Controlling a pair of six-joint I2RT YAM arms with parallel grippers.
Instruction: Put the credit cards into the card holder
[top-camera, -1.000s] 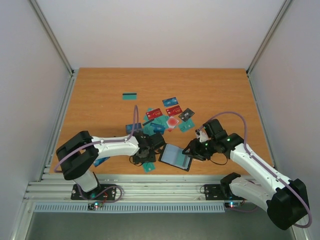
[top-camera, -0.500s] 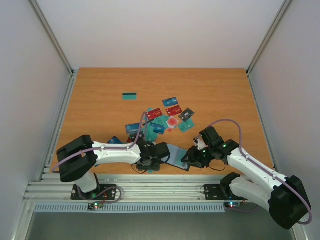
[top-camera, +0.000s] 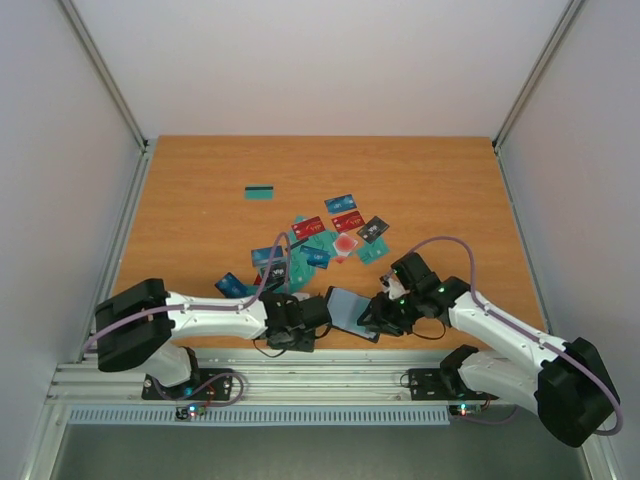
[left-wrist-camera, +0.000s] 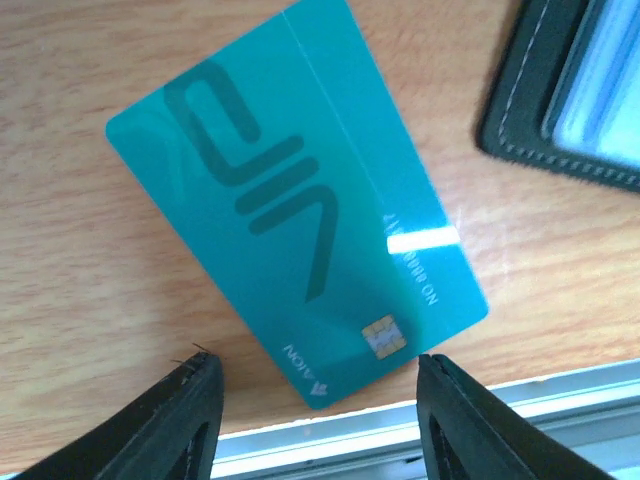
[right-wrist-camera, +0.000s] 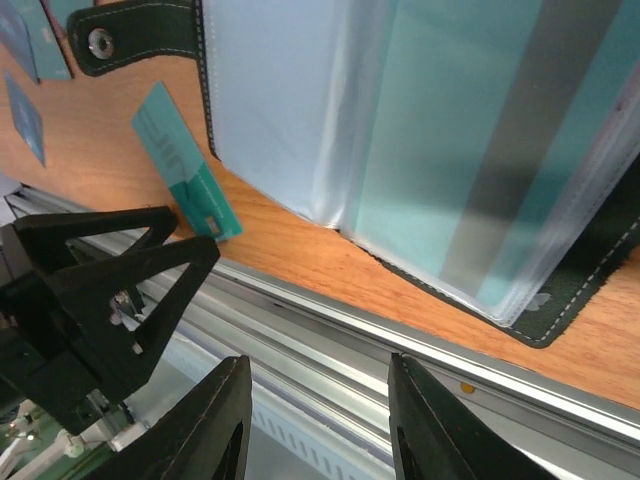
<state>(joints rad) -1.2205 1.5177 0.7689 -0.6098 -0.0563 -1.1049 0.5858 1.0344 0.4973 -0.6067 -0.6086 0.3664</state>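
One teal credit card lies flat and slanted by the near bench edge, just ahead of the left end effector, which is wide open and empty.

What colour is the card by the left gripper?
The card is teal with a darker logo; left wrist view.

The teal card under the left wrist camera bears large stylised letters in darker teal along its length. Seen upside down, they seem to spell VIP. Near one corner, beside the gold chip, small white capitals read AION next to a small triangular logo. Beside the glare runs a fine line starting NO, but its digits are too blurred to read. In the top view, the print on the scattered cards is too small to read.
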